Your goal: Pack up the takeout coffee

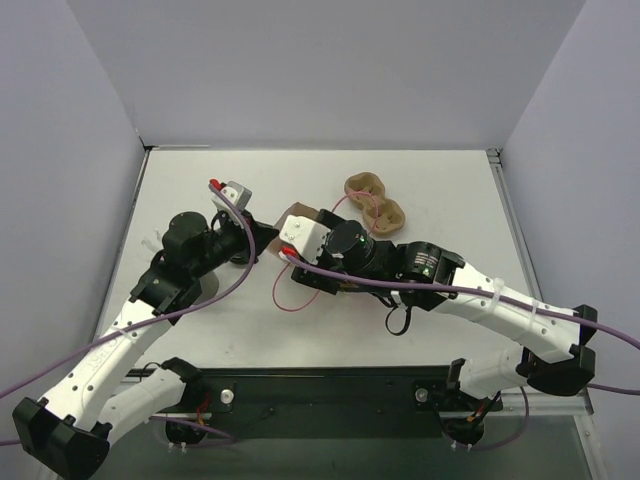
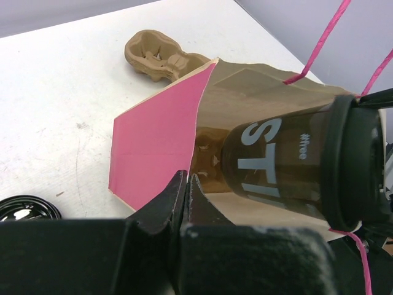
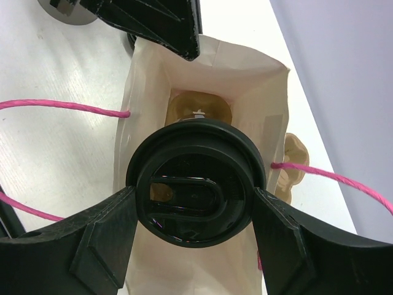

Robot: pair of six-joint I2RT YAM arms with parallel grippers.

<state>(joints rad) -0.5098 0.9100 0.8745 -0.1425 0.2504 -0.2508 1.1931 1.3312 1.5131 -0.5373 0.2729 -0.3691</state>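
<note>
The takeout coffee (image 3: 195,192) is a cup with a black lid. Its side looks dark with pale letters in the left wrist view (image 2: 279,160). My right gripper (image 3: 195,203) is shut on it at the lid rim, one finger on each side, and holds it in the mouth of the paper bag (image 3: 258,98). The bag (image 2: 156,144) lies on its side, pink outside and pale beige inside, with pink cord handles. My left gripper (image 2: 187,179) is shut on the bag's lower mouth edge. From above, both grippers (image 1: 262,245) (image 1: 345,245) meet at the bag (image 1: 300,213).
A brown pulp cup carrier (image 1: 375,200) lies on the table behind the bag, also in the left wrist view (image 2: 163,55). A brown pulp piece (image 3: 199,107) sits deep inside the bag. A loose black round lid (image 2: 24,209) lies left of my left gripper.
</note>
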